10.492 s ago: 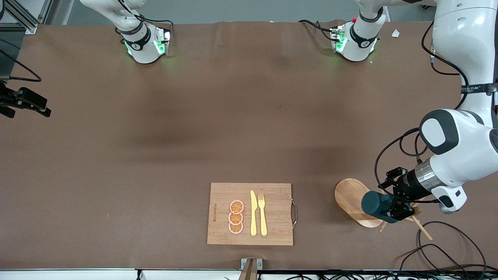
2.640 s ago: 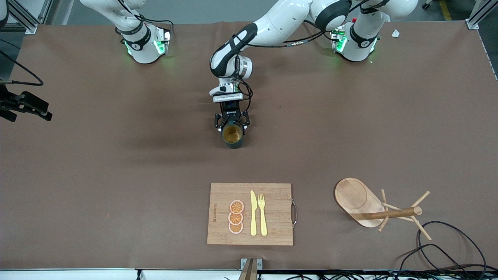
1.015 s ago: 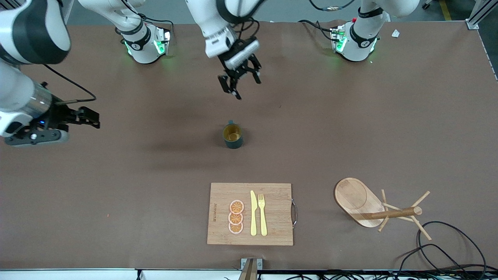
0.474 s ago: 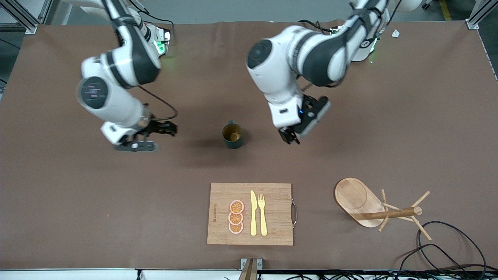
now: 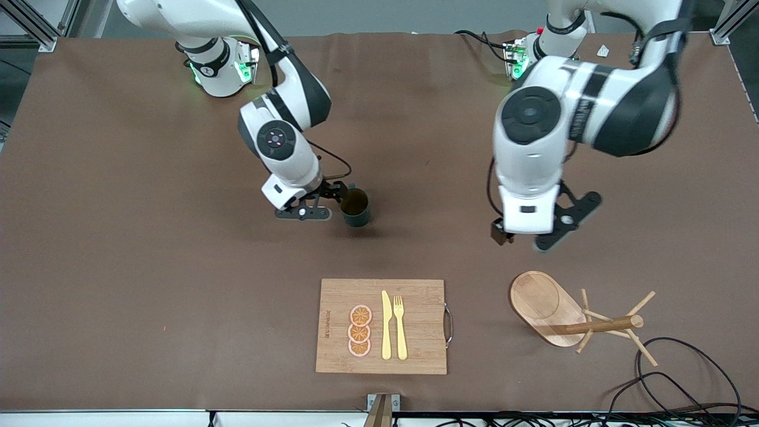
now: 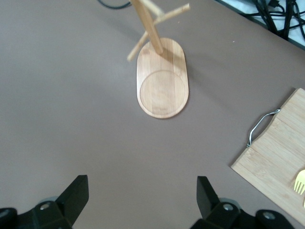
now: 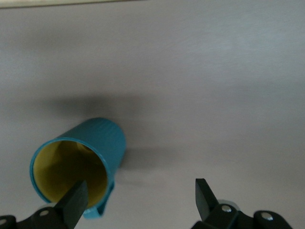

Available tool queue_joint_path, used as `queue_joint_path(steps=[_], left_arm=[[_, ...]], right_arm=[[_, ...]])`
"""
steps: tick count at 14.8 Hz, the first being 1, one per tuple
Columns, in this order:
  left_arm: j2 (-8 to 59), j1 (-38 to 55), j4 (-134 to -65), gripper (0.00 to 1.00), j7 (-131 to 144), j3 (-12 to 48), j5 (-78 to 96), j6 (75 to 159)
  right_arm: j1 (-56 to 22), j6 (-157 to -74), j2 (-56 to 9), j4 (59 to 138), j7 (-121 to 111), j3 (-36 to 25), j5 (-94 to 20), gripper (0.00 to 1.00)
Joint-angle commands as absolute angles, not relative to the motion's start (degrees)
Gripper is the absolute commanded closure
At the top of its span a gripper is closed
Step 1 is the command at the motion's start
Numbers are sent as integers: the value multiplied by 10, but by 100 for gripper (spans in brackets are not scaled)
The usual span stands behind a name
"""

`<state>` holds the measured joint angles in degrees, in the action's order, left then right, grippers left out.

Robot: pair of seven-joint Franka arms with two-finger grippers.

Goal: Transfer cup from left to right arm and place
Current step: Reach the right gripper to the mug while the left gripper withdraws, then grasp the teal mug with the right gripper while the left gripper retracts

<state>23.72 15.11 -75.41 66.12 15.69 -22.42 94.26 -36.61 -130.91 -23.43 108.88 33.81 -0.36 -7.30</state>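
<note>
The dark teal cup (image 5: 356,209) stands upright on the brown table, free of both grippers. Its ochre inside shows in the right wrist view (image 7: 81,162). My right gripper (image 5: 332,201) is just above and beside the cup, on the side toward the right arm's end, and open. In the right wrist view the right gripper (image 7: 140,191) has one finger in front of the cup's mouth, and the handle lies just inside it. My left gripper (image 5: 533,236) is open and empty over bare table near the mug tree. The left wrist view shows the left gripper (image 6: 141,183) with wide jaws.
A wooden cutting board (image 5: 415,350) with orange slices, a yellow knife and a fork lies near the front edge, nearer to the camera than the cup. A wooden mug tree (image 5: 548,308) stands toward the left arm's end. Cables (image 5: 682,379) lie at the near corner.
The right arm has swung in from its end of the table to the cup. The left arm has moved away from the cup toward the mug tree. The cup has moved from the mug tree to near the middle of the table.
</note>
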Motion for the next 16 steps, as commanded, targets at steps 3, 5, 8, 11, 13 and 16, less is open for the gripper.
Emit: queue_joint_path(steps=[3, 5, 8, 11, 13, 16], left_arm=[[194, 88, -760, 0, 501, 164, -168, 937], [173, 63, -760, 0, 447, 163, -139, 933], [135, 10, -760, 0, 344, 163, -81, 931], [120, -3, -761, 0, 268, 158, -80, 905], [104, -11, -761, 0, 245, 156, -77, 897], [80, -11, -766, 0, 211, 149, -77, 883]], right_arm=[[-388, -1367, -279, 1085, 344, -11, -129, 6], [-385, -1361, -288, 1075, 338, -11, -129, 42], [-379, -1352, -290, 1068, 334, -11, -129, 81], [-370, -1305, -289, 1043, 337, -11, -130, 96], [-363, -1284, -287, 1039, 338, -12, -130, 99], [-324, -1247, -276, 1022, 329, -14, -126, 100]])
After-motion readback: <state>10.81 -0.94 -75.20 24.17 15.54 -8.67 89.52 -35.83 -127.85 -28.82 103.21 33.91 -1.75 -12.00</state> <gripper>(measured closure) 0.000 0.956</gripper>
